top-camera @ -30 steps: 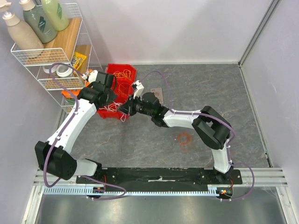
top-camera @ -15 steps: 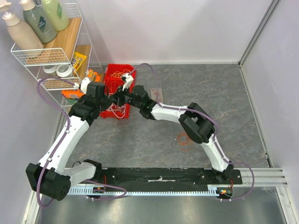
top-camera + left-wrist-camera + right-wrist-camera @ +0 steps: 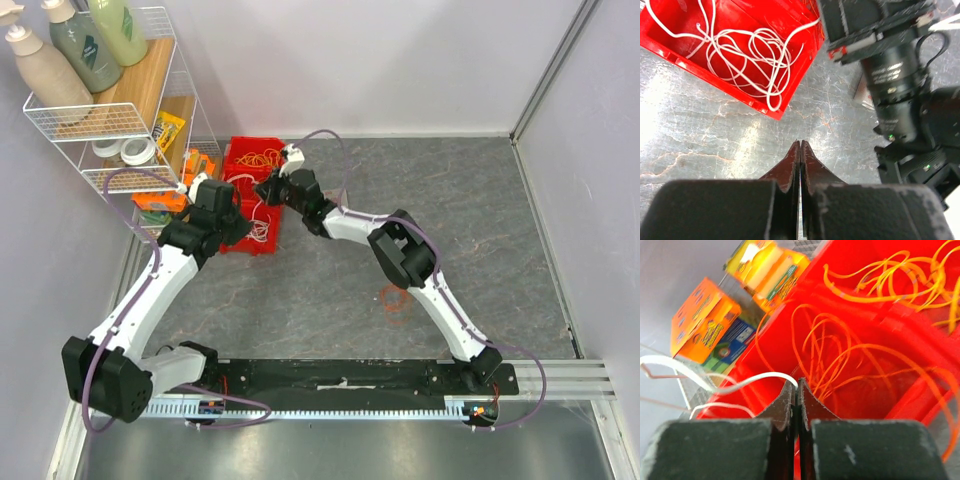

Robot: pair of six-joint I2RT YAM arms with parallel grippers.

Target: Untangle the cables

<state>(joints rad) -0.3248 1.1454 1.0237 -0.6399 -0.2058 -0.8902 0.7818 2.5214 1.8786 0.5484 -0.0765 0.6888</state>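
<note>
Right wrist view: your right gripper (image 3: 798, 383) is holding its jaws clenched over the red bin (image 3: 715, 81), where a white cable (image 3: 762, 375) is reaching its tips beside orange cables (image 3: 875, 280); pulling is risking dragging both. Your left gripper (image 3: 800, 146) is clenching nothing.

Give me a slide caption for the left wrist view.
Left pincer shut over the marbled tabletop, white cables coiled in the red bin beyond.

The grey table (image 3: 480, 230) (marbled) bears a red bin (image 3: 236, 158) at ten o'clock and an orange coil (image 3: 397, 297), perhaps cable, at five.
</note>
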